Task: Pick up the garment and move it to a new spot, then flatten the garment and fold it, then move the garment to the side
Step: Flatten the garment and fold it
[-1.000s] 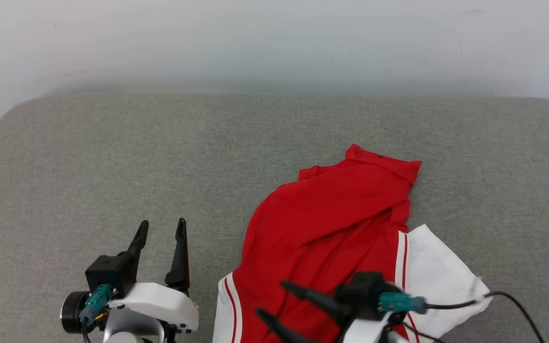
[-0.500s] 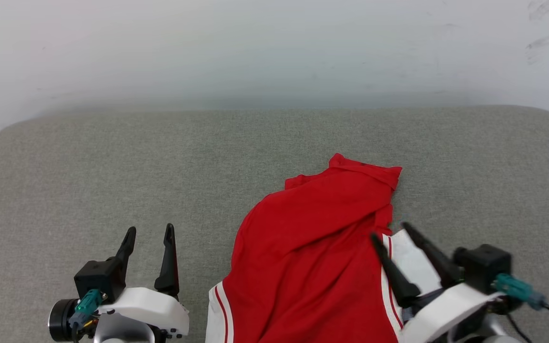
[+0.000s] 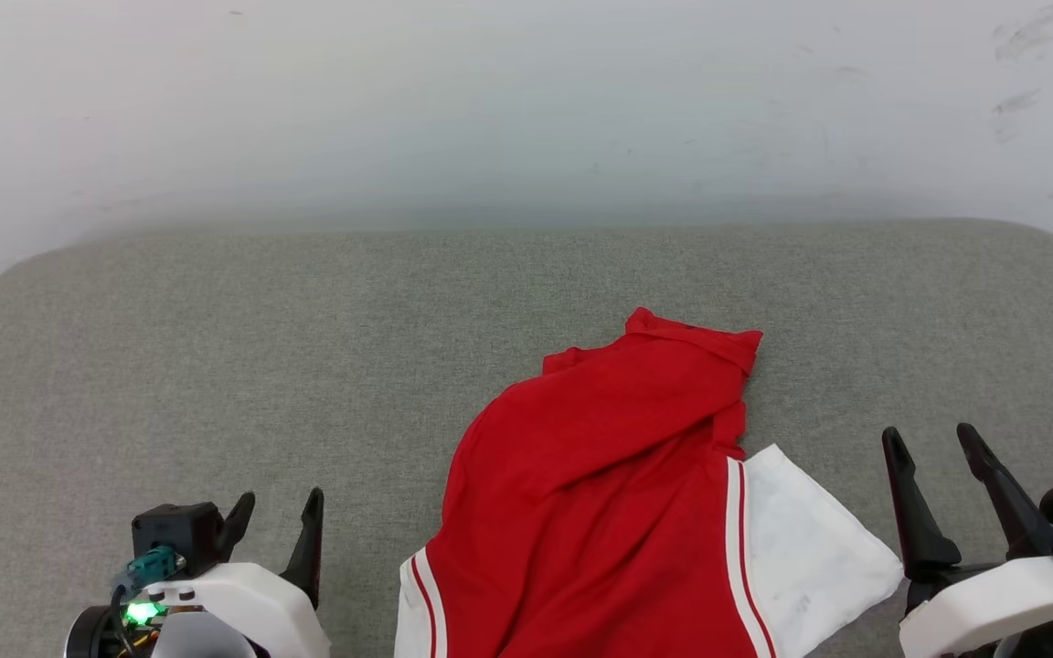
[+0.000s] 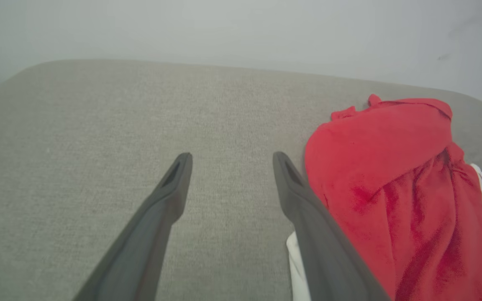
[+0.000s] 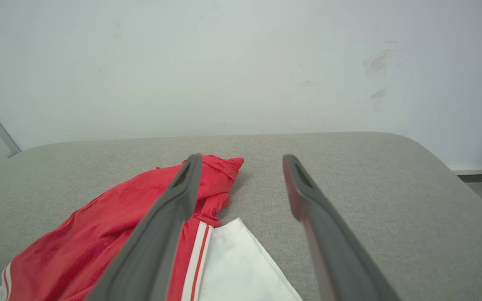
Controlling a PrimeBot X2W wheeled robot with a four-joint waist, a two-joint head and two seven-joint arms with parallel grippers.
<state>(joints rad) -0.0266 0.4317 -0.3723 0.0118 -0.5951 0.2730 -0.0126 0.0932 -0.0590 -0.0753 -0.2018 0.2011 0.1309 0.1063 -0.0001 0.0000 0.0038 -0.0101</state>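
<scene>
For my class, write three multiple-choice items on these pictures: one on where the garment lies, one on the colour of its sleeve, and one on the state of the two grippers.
1. Where does the garment lie on the grey cushion?
A. between the left gripper and the right gripper
B. to the left of both grippers
C. hanging on the wall

2. What colour is the garment's sleeve?
A. black
B. white
C. blue

3. How do the two grippers stand?
A. both shut on cloth
B. one open, one shut
C. both open, holding nothing

Answers:
1 A: in the head view the red cloth has a gripper on each side.
2 B: the sleeve nearest the right gripper is plainly white.
3 C: each pair of fingers stands apart with nothing between them.
</scene>
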